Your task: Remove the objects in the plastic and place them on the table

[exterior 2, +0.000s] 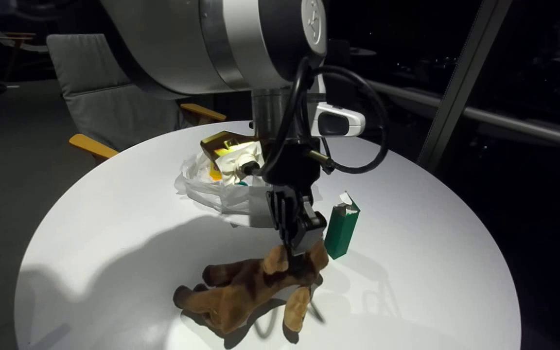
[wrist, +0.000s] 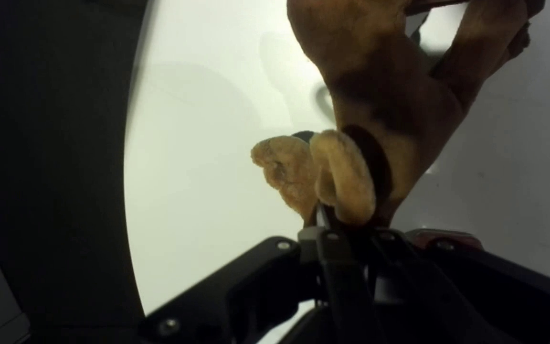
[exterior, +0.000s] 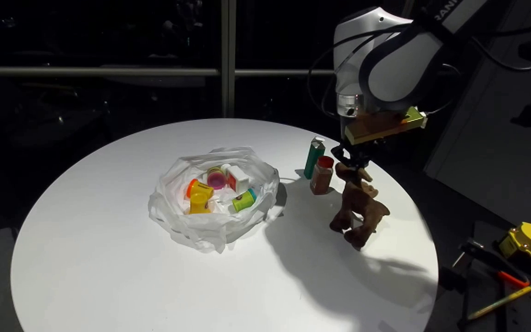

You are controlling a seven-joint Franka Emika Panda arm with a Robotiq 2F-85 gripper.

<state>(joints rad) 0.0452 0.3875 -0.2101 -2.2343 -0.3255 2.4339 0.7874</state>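
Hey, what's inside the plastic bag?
In an exterior view, the bag holds a yellow tub, an orange-lidded tub, a pink-lidded tub, a green tub and a white container. Anything beneath them is covered.

In both exterior views I faced dark window glass [exterior: 279, 37] flecked with small glints [exterior: 188, 41], divided by a pale mullion [exterior: 228, 55] and crossed by a rail [exterior: 95, 72]. In an exterior view I made out a grey padded armchair [exterior 2: 100, 73] with wooden armrests [exterior 2: 93, 144], another wood-armed chair [exterior 2: 19, 35] farther back and a dark floor [exterior 2: 8, 146]. Bright light pooled in part of the room and left the rest dim, and a plain grey surface [exterior: 482, 129], wall or cabinet I couldn't tell, rose in an exterior view.
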